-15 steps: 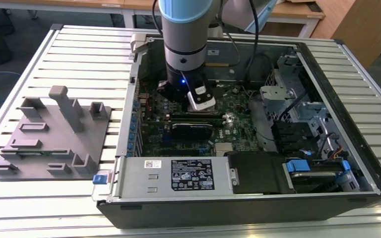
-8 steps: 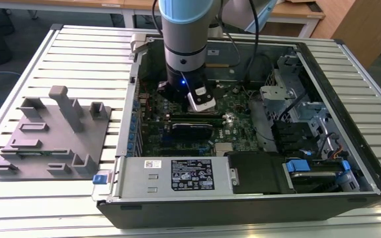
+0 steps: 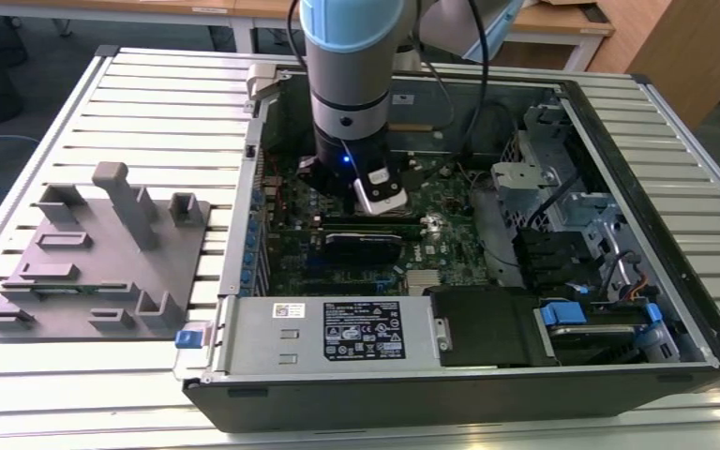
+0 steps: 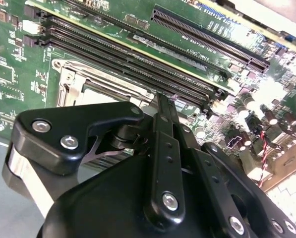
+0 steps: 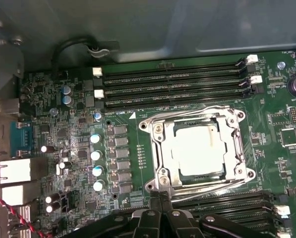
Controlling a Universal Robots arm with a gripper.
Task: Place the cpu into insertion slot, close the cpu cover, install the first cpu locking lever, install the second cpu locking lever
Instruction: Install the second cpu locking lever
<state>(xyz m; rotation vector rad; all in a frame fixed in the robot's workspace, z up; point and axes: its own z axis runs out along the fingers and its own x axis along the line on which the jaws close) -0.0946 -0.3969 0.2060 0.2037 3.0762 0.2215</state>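
Gripper [image 5: 160, 199] hangs over your motherboard [image 5: 78, 148], fingers pressed together, gripping nothing — tips at the socket's edge. Cpu [image 5: 195, 148] sits in the insertion slot [image 5: 197, 184], the cpu cover [image 5: 236, 144] closed flat around it.

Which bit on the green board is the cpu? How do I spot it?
Look inside the open computer case at the green circuit board. Between the rows of long black memory slots sits a shiny metal frame, the cpu cover, and through its window shows the cpu. It is the one flat, plain silvery square; everything around it is small, bumpy or long and black.
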